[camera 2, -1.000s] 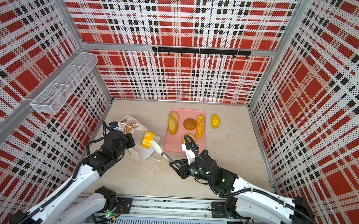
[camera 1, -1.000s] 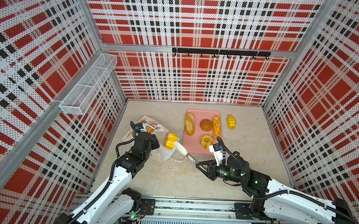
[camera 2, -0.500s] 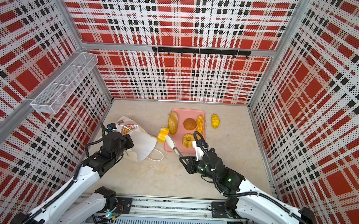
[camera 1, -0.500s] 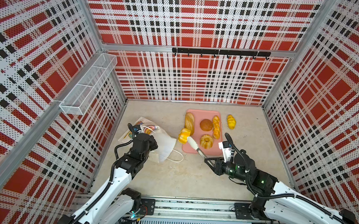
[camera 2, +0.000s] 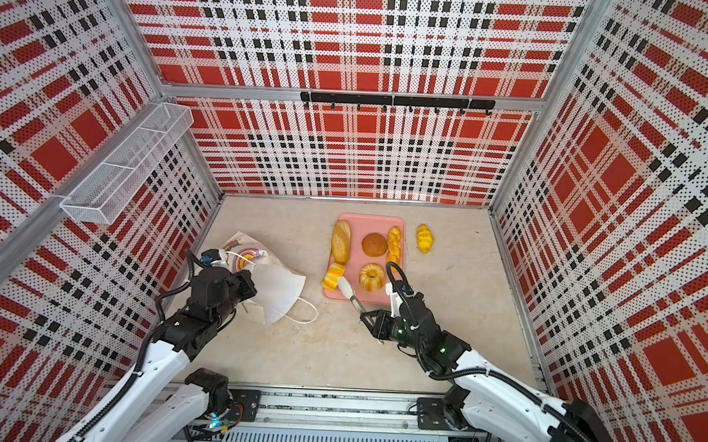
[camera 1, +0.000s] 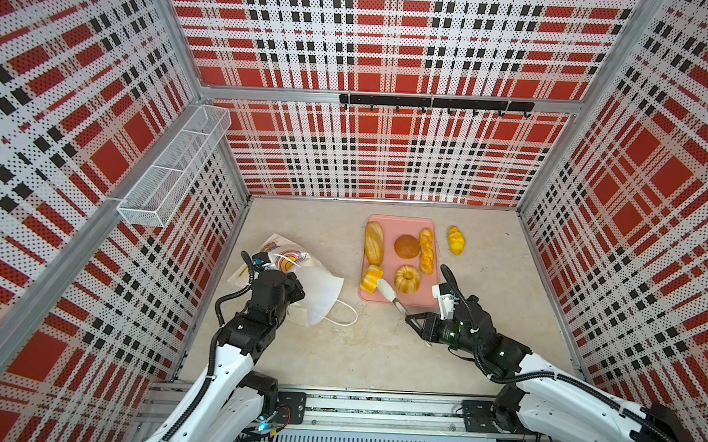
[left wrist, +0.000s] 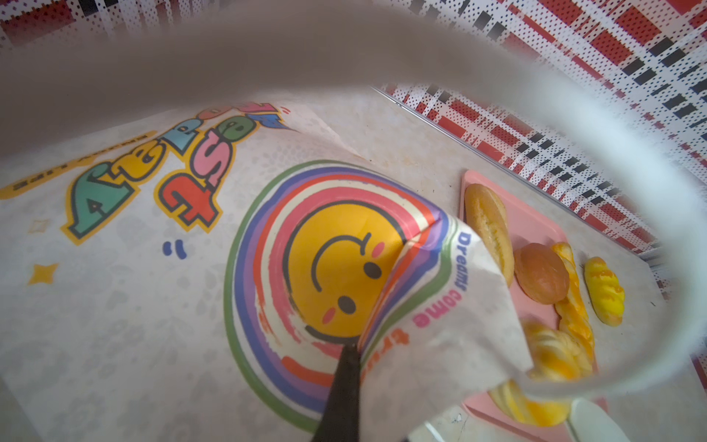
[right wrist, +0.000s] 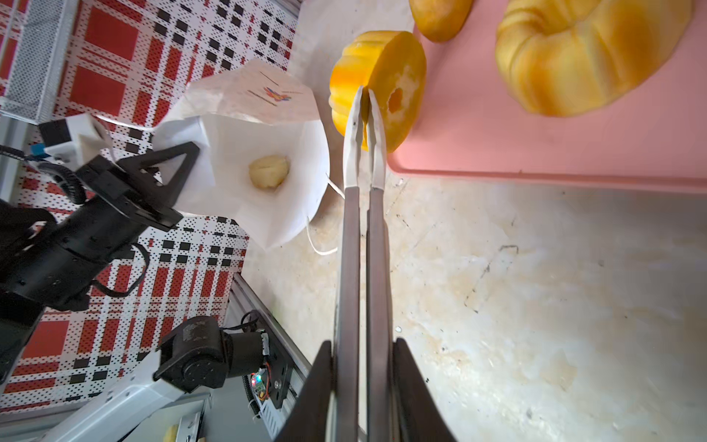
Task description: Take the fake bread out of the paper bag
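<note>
The white paper bag [camera 1: 319, 291] [camera 2: 278, 286] lies on its side, mouth facing right. My left gripper [camera 1: 295, 287] [left wrist: 355, 352] is shut on its upper edge beside the rainbow print [left wrist: 333, 268]. A small pale roll [right wrist: 269, 171] sits inside the bag [right wrist: 267, 214]. My right gripper [camera 1: 416, 319] [right wrist: 361, 344] is shut on metal tongs [camera 1: 390, 294] [right wrist: 363, 229]. Their white tips pinch a yellow ring bread [camera 1: 371, 279] [right wrist: 382, 88] standing on edge at the near left corner of the pink tray [camera 1: 397, 228]. On the tray lie a long loaf [camera 1: 374, 243], brown bun [camera 1: 406, 246], braided stick [camera 1: 426, 251] and another ring [camera 1: 407, 278].
A yellow croissant [camera 1: 456, 240] lies on the table right of the tray. The bag's cord handle [camera 1: 343, 319] trails on the table toward the front. A wire basket [camera 1: 172, 171] hangs on the left wall. Plaid walls enclose the table on three sides.
My right arm has carried the ring bread in the tongs rightward, from the bag's mouth to the tray's near left corner. The left gripper has kept its hold on the bag.
</note>
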